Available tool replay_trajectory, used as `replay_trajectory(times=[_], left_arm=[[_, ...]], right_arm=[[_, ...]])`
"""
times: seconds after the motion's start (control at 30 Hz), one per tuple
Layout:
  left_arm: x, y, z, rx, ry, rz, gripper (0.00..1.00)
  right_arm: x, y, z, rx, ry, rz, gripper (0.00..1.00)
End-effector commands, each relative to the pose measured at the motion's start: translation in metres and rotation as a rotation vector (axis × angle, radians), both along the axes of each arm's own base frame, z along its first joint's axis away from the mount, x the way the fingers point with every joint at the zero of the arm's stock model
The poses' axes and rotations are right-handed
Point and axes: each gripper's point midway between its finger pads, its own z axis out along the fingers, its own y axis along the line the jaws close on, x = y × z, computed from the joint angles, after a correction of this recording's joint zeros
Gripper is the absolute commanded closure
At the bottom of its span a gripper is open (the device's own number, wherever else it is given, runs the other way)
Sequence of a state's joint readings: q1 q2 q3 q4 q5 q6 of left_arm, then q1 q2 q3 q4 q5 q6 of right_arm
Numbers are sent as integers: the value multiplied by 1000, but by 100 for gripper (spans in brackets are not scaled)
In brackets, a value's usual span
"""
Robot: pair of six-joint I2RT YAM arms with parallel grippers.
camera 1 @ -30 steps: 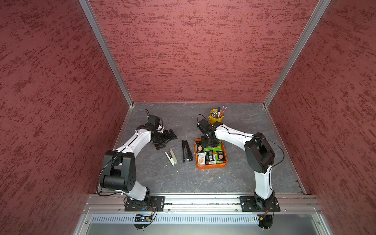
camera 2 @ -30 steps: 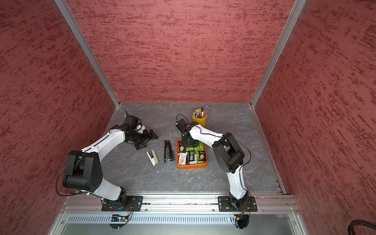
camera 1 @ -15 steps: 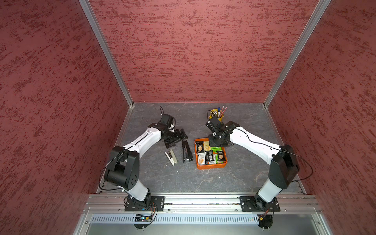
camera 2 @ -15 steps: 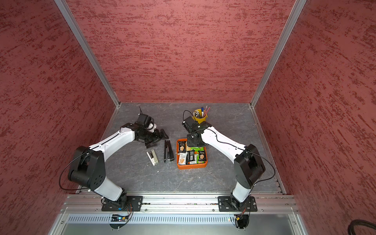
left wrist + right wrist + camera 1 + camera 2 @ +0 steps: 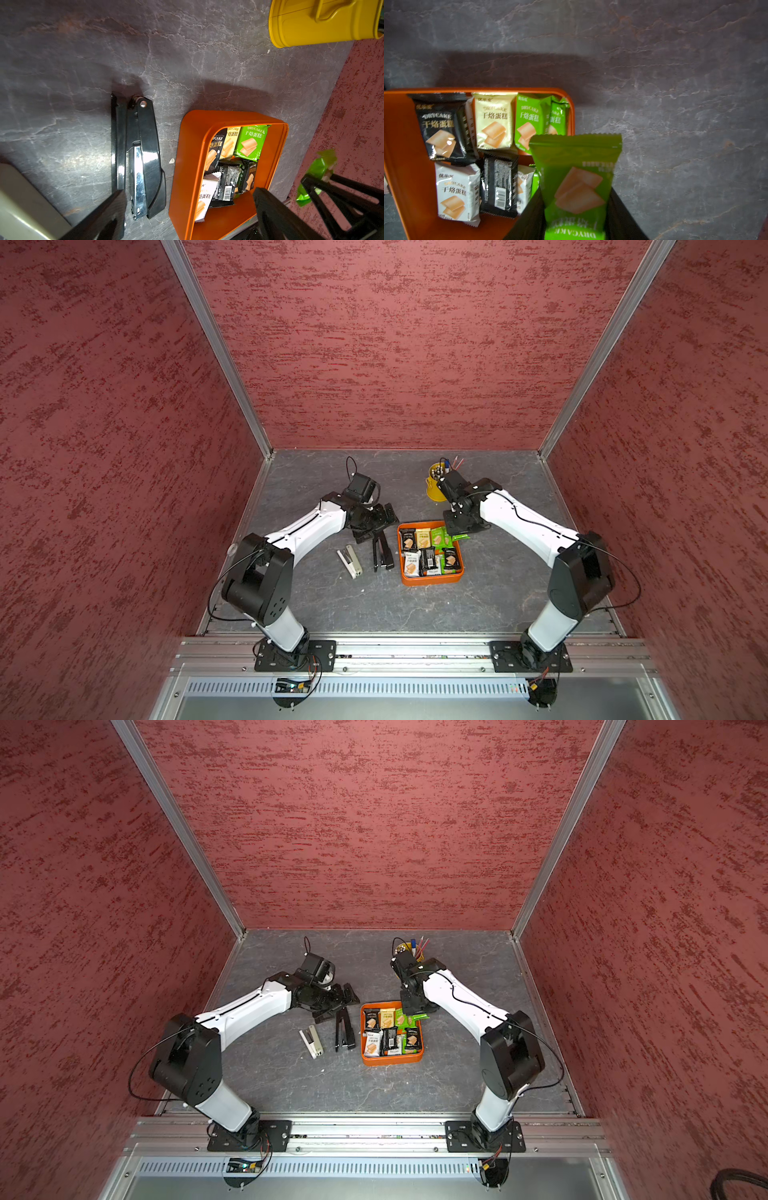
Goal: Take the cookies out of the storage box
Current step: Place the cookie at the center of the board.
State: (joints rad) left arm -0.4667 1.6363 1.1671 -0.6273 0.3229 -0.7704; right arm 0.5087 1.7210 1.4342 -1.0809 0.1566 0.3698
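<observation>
your right gripper (image 5: 574, 199), clamped on a green cookie packet (image 5: 576, 166), has lifted it over the storage box (image 5: 430, 583) rim: one nearly out. left gripper (image 5: 374, 524) has swung nearer, jaws wide, empty.

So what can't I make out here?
Cookies count: overlapping; in the right wrist view the green packet in the right claw covers some.
Storage box far corner: both top views, under the right claw.
Beige stapler: left wrist view, cut by the edge.
Pen bucket contents: cut off there, tiny in top views.
</observation>
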Motion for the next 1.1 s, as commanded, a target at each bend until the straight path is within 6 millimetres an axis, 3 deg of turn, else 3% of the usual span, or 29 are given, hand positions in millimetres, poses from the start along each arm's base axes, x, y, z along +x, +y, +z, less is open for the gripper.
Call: replay_trajectory(times=[0.0,0.57,1.07], left_arm=[[4,0,0,19,-11,32,0],[-6,14,-2,60,-12,85,0],[-15,25,-4,81,-10,142,0]], right_arm=[[22,-7,1,40,-11,-1,59],[91,-56,-37,152,1,-91,58],[103,-76,-76,139,61,-104,57]])
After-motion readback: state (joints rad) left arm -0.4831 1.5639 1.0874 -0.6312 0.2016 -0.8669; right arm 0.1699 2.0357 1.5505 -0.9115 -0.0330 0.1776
